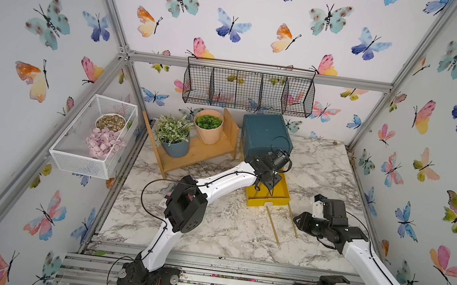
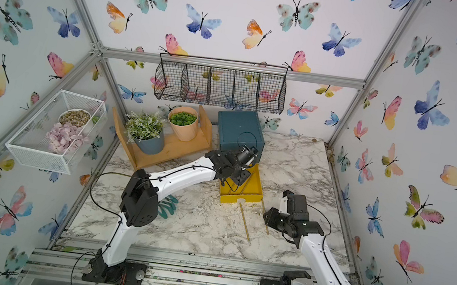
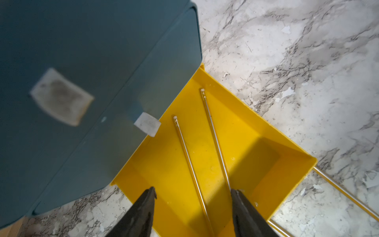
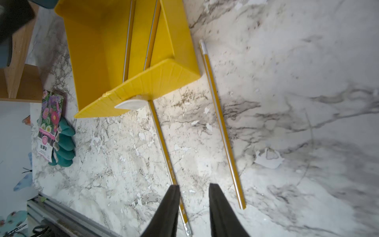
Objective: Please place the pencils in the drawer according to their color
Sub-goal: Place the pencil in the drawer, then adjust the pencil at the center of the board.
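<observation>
The left gripper (image 3: 193,189) hangs released over the yellow drawer (image 3: 266,164), which is pulled out of the chest (image 1: 264,133) at the worktop's (image 1: 239,234) back edge. Two gold pencils (image 3: 189,164) lie inside it (colour matching colour, presumably the reason). The right gripper (image 4: 193,185), jaws apart and grasping nothing, straddles one of two loose pencils (image 4: 161,135) just in front of the drawer, likely to lift it.

Both top views are bright and evenly lit with soft shadows, though the wide lens bows the frame rail (image 1: 260,71) toward the corners. In the left wrist view the teal chest (image 3: 82,51) is out of focus (its nearer pull tab (image 3: 61,96) is a mere smear), and a hard-edged shadow darkens the yellow drawer (image 3: 287,150). In the right wrist view a warm glare patch sits on the marble table (image 4: 194,90), and the marble goes soft toward the margins.
</observation>
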`<state>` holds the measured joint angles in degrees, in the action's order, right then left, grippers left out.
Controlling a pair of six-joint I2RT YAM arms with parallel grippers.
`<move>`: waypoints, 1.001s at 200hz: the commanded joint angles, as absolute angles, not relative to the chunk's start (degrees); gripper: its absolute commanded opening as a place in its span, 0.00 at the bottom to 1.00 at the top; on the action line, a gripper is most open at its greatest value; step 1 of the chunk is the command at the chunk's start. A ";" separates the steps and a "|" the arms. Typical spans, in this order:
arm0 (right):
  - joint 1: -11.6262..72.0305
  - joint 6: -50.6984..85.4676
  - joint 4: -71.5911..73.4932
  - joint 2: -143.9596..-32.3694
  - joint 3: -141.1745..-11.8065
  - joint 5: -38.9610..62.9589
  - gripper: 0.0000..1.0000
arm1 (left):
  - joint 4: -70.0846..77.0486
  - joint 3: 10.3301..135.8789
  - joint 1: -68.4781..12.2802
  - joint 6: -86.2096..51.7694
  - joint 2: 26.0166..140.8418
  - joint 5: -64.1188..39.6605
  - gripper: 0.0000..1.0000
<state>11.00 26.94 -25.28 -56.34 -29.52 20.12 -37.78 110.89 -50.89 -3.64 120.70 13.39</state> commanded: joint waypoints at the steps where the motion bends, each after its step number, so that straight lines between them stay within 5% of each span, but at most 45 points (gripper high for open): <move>1: 12.41 29.07 -27.49 -55.63 -28.75 23.76 0.27 | -32.83 104.47 -50.80 -11.31 109.39 12.58 0.69; 41: 15.19 30.50 -29.15 -57.33 -27.16 21.51 0.10 | -23.75 86.33 -50.88 -21.56 97.88 11.18 0.76; 109: 25.55 35.51 -31.38 -64.34 -26.36 13.52 0.08 | -24.98 68.43 -51.77 -33.93 89.24 13.06 0.88; 200: 33.45 37.53 -27.83 -70.47 -27.31 13.76 0.05 | -23.64 58.98 -52.73 -34.32 86.21 5.98 0.66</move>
